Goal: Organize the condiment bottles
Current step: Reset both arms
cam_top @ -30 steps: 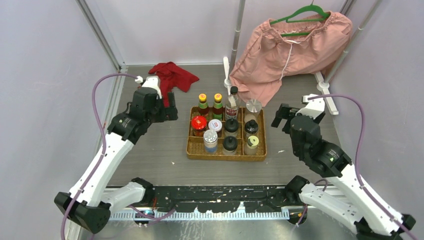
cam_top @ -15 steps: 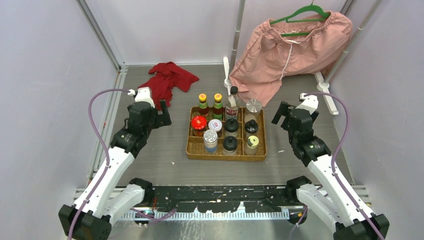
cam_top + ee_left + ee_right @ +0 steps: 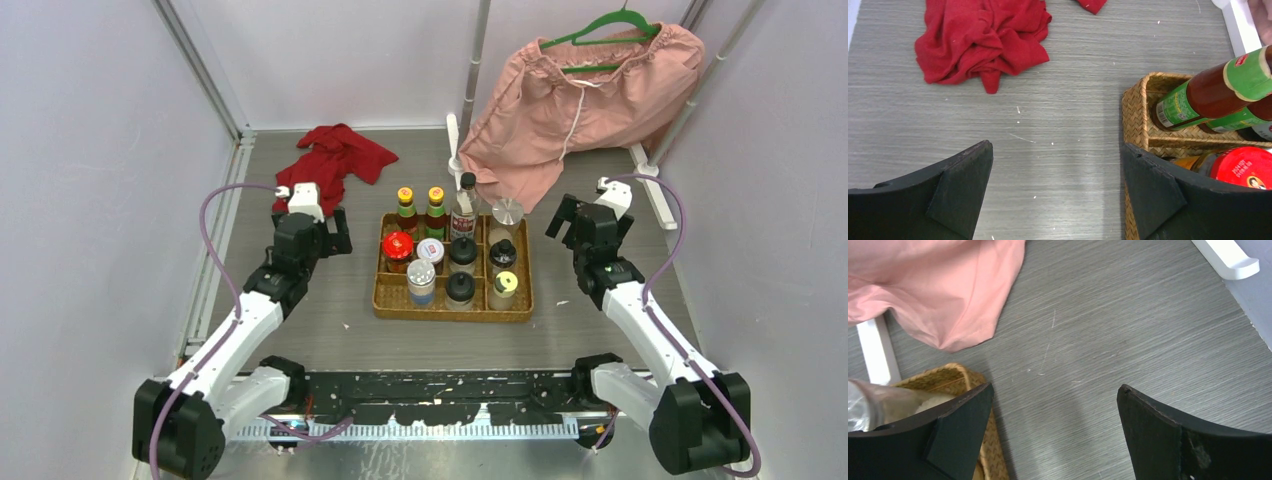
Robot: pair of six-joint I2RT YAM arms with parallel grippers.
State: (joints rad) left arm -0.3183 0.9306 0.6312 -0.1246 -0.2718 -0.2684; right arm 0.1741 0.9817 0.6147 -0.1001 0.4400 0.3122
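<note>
Drew both elbows inward since a second earlier; nudged left claw (image 3: 338,228) slightly closer to wicker tray (image 3: 452,312). Held both claws spread wide, gripping nothing, above bench (image 3: 330,330). Found condiment bottles (image 3: 462,252) standing in tray compartments, just right of left claw and just left of right claw (image 3: 565,222). Saw red cloth (image 3: 983,40) ahead of left claw, pink garment (image 3: 933,285) ahead-left of right claw.

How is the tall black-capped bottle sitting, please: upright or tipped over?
Upright: the tall black-capped bottle stands in the wicker tray, cap uppermost.
</note>
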